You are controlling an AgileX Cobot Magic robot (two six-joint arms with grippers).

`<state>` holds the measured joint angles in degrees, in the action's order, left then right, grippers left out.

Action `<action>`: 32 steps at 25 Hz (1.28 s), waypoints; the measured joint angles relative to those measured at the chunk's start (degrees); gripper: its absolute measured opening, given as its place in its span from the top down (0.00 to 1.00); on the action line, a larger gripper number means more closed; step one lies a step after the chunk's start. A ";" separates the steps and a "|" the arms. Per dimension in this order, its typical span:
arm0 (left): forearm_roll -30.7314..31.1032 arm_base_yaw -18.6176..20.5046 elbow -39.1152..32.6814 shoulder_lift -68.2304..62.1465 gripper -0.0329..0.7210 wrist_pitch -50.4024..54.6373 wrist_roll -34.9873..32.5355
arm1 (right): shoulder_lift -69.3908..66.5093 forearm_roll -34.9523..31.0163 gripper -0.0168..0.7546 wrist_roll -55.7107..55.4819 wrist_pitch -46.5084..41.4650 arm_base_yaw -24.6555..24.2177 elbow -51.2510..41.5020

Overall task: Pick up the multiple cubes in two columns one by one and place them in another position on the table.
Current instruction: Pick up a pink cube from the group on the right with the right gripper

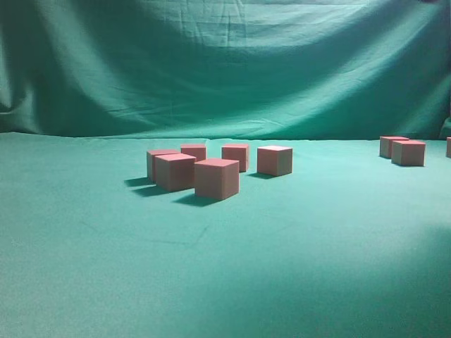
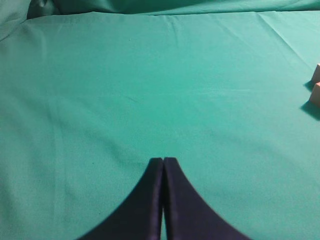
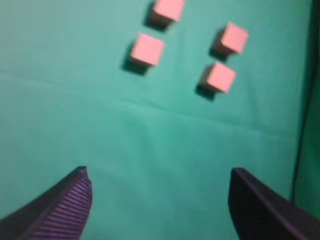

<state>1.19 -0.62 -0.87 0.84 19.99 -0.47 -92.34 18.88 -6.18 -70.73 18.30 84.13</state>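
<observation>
A high exterior camera looks along the table [image 1: 225, 282] toward the curtain [image 1: 225, 63]; both wrist cameras look down at the same cloth.

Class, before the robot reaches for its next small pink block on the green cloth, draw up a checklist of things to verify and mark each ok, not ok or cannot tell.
1. Right gripper open and empty: ok.
2. Small pink blocks within the right wrist view: ok, four pink blocks lie ahead in two columns.
3. Cloth between the right gripper and those blocks bare: ok.
4. Left gripper out of the way: ok, shut over bare teal-green cloth table.
5. Blocks spaced for a grasp: ok in the right wrist view.
6. Which group those four belong to in the exterior view: cannot tell.
</observation>
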 joint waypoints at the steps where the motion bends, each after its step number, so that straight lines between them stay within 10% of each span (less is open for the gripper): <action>1: 0.00 0.00 0.00 0.00 0.96 0.00 0.00 | 0.12 -0.94 0.24 -0.76 0.59 -2.69 -1.62; 9: 0.00 0.00 0.00 0.00 0.96 0.00 0.00 | -0.38 -17.93 0.24 4.93 13.49 -11.56 -8.14; 32: 0.00 0.00 0.00 0.00 0.96 0.00 0.00 | -25.85 -18.57 0.24 3.99 25.54 -11.56 4.06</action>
<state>1.19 -0.62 -0.87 0.84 19.99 -0.47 -118.20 0.31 -2.19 -45.20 6.74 88.19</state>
